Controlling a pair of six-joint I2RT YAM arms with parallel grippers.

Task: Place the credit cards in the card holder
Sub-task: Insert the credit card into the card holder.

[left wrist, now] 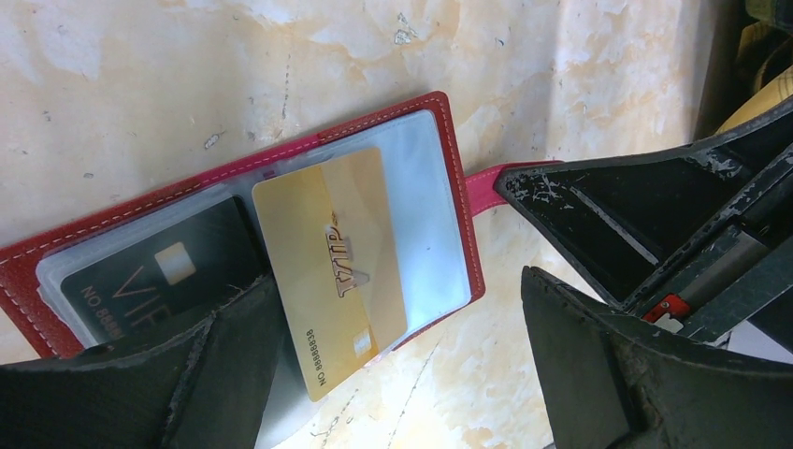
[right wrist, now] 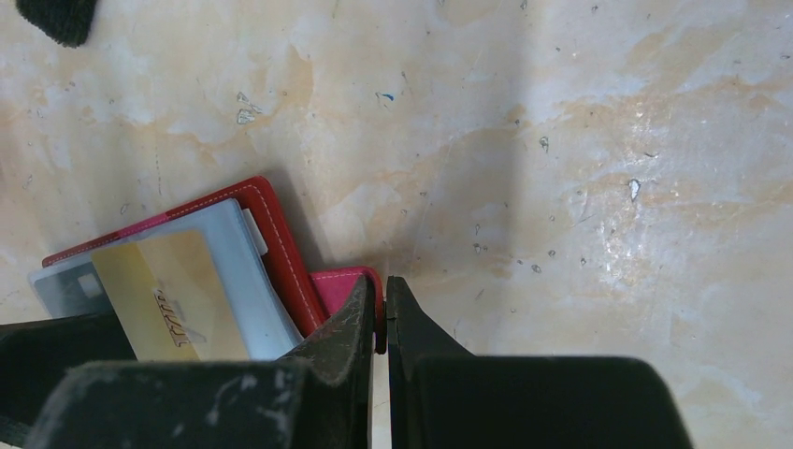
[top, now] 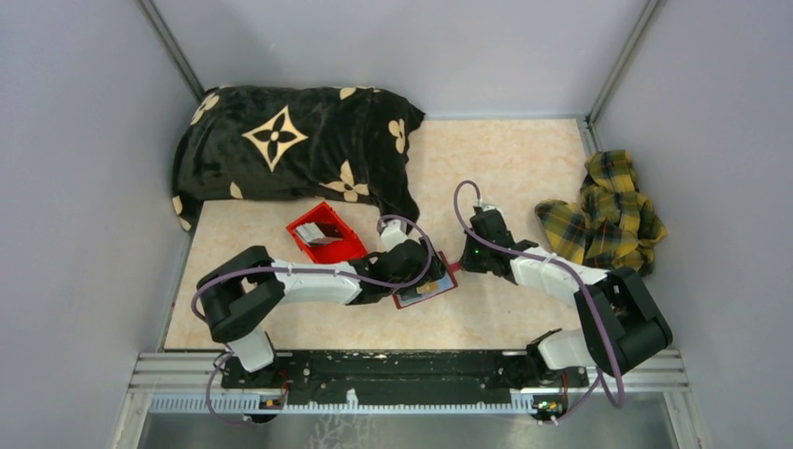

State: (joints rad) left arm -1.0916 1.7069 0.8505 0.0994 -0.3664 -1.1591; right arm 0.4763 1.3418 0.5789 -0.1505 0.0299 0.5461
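Note:
The card holder (top: 432,286) (left wrist: 449,168) (right wrist: 271,234) lies open on the table, dark red with clear sleeves. A gold credit card (left wrist: 332,267) (right wrist: 168,299) sits partly in its right sleeve, its left side sticking out toward the holder's middle. A dark card (left wrist: 159,281) is in the left sleeve. My left gripper (left wrist: 393,374) (top: 411,267) hovers open over the gold card's free edge, one finger on each side. My right gripper (right wrist: 384,318) (top: 468,257) is shut on the holder's pink snap tab (right wrist: 341,279) (left wrist: 482,178). More pale credit cards (top: 323,234) stand in the red bin.
A bright red plastic bin (top: 348,249) sits just left of the holder. A black pillow with tan flowers (top: 290,145) fills the back left. A yellow plaid cloth (top: 608,210) lies at the right. Grey walls enclose the table.

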